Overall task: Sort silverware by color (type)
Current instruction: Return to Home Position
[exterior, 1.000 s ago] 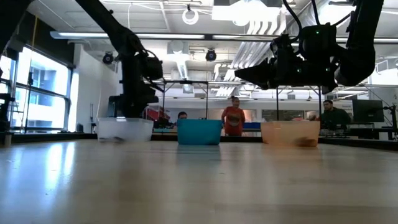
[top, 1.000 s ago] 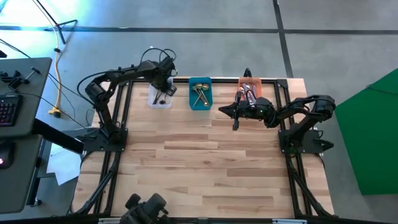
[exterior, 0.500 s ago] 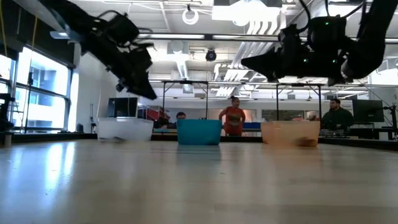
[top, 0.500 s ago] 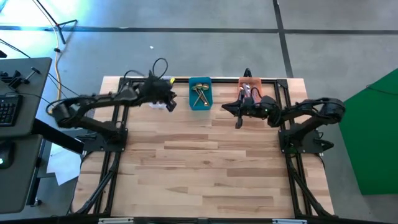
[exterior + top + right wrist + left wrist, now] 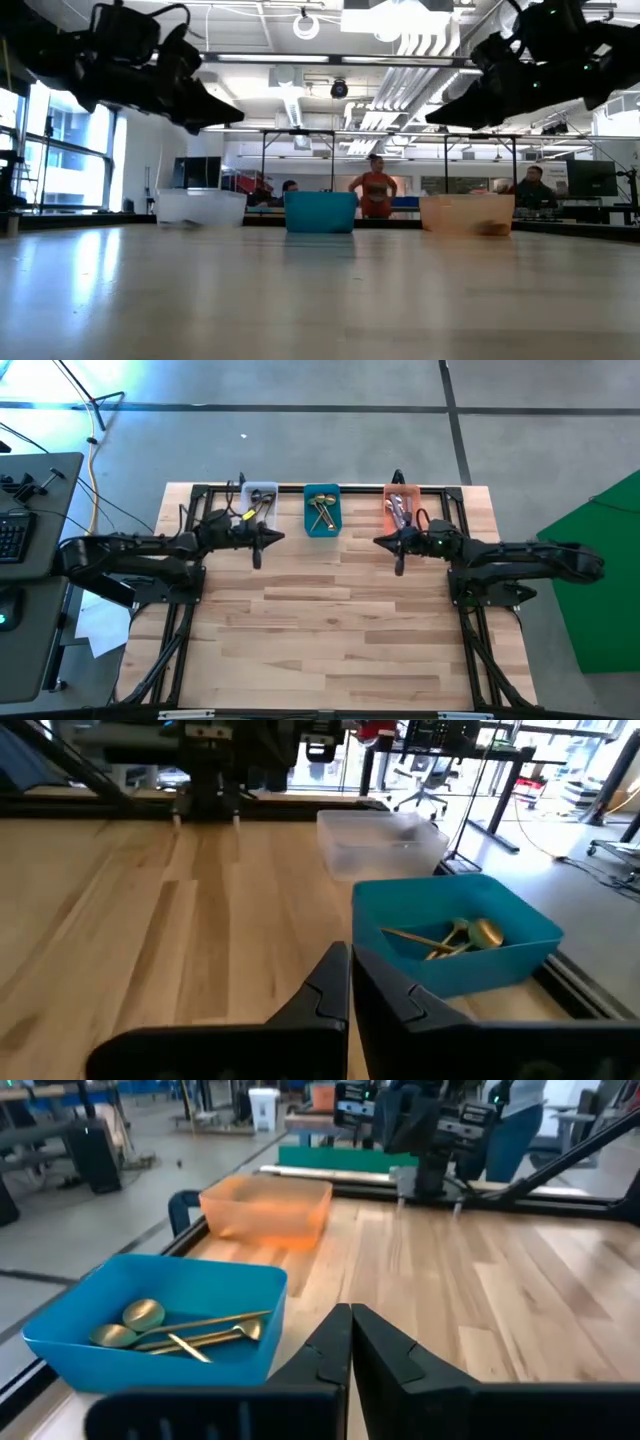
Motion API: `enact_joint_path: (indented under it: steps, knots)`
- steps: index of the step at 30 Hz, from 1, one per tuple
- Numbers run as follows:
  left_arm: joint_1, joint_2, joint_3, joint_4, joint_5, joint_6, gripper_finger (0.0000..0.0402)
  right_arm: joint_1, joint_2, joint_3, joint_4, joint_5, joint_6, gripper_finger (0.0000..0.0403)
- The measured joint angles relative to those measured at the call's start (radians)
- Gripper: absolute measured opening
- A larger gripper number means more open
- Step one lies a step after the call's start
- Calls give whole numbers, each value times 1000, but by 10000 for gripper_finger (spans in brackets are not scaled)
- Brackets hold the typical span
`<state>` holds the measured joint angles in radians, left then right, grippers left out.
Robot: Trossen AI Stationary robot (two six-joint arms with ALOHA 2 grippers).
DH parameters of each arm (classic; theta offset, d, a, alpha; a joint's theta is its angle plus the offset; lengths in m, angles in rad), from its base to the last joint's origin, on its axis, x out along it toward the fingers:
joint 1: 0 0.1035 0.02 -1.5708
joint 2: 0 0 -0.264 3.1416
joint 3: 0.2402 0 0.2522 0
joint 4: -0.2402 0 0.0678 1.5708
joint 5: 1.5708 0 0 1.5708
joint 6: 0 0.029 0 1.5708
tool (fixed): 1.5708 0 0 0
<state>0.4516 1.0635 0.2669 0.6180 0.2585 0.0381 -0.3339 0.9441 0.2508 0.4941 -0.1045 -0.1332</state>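
Both pincers are pinched shut on nothing: left gripper point(image 5: 262, 540) hangs just in front of the clear bin point(image 5: 262, 487), right gripper point(image 5: 396, 544) just in front of the orange bin point(image 5: 412, 492). Black spoons point(image 5: 262, 506) lie in the clear one, gold spoons point(image 5: 321, 513) in the teal bin point(image 5: 308, 510), lavender-handled spoons point(image 5: 398, 510) in the orange. I judge sorting done (no spoon on the wood), so I'm homing; next I'd fold both arms back, clear of the bins.
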Motion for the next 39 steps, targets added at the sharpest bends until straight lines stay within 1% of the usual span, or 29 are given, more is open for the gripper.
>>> enact_joint_path:
  steps: [3, 6, 8, 13, 18, 21, 24, 27, 31, 35, 39]
  knots:
    - [-11, -36, -46, 48, 0, -1, 1, 1, -78, -15, -29, 39, 3, 0]
    - [-11, -52, -88, 136, 0, 0, 1, 12, -140, -55, -32, 100, 20, 0]
    - [-8, -56, -100, 174, 0, -2, 0, 25, -180, -93, -18, 120, 26, 0]
    - [-9, -61, -101, 191, 0, 0, 0, 47, -276, -181, 39, 131, 56, 0]
    - [-11, -68, -110, 195, 0, 1, 0, 49, -402, -240, 32, 131, 58, 0]
    - [-18, -68, -129, 215, 0, 0, 0, 49, -487, -240, -62, 142, 56, 0]
    - [-30, -68, -159, 274, 1, 0, 0, 49, -568, -241, -154, 161, 48, 0]
    - [-35, -72, -193, 317, 2, -13, 0, 47, -652, -241, -202, 165, 39, 0]
    - [-35, -114, -252, 392, 1, -50, 0, 46, -755, -241, -261, 172, 22, 0]
    - [-36, -194, -255, 299, -6, -47, 0, 46, -843, -241, -357, 172, 28, 0]
    - [-37, -271, -256, 220, -72, -20, 0, 46, -927, -241, -440, 190, 32, 0]
